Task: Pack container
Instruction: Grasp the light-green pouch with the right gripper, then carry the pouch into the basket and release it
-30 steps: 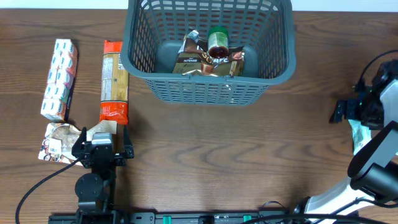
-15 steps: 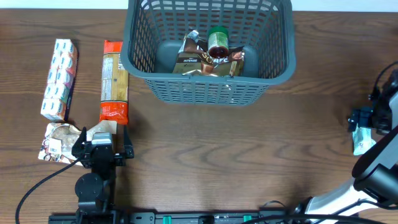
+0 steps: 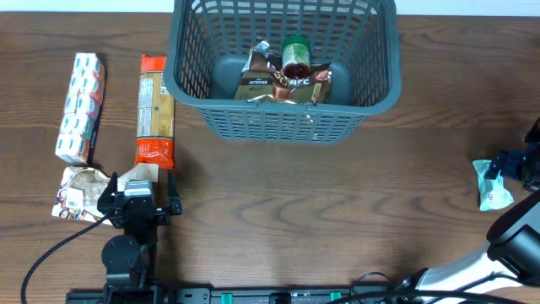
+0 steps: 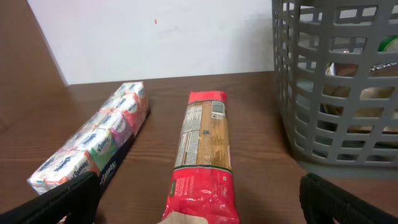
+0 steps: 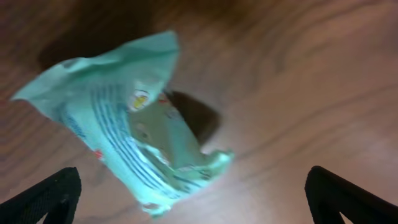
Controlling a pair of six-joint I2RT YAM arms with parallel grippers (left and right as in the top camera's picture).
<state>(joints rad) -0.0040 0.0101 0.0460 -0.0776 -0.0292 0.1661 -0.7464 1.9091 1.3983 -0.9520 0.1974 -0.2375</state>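
Note:
The dark grey mesh basket (image 3: 283, 118) stands at the back centre and holds a copper coffee bag (image 3: 270, 84) and a green-lidded jar (image 3: 296, 57). Its wall shows at the right of the left wrist view (image 4: 336, 87). My left gripper (image 3: 139, 192) is open and empty just in front of a red-ended pasta pack (image 3: 155, 110), which fills the middle of the left wrist view (image 4: 202, 143). My right gripper (image 3: 516, 163) is open at the far right edge, over a mint-green packet (image 3: 490, 184). The packet lies blurred between the open fingers in the right wrist view (image 5: 130, 124).
A long tissue multipack (image 3: 80, 105) lies left of the pasta and shows in the left wrist view (image 4: 93, 146). A crumpled white printed packet (image 3: 80, 192) lies by my left gripper. The table is dark wood with a white wall behind.
My right gripper has moved right and toward the front, from beside the mint-green packet to over it. The left arm and the other items have not moved.

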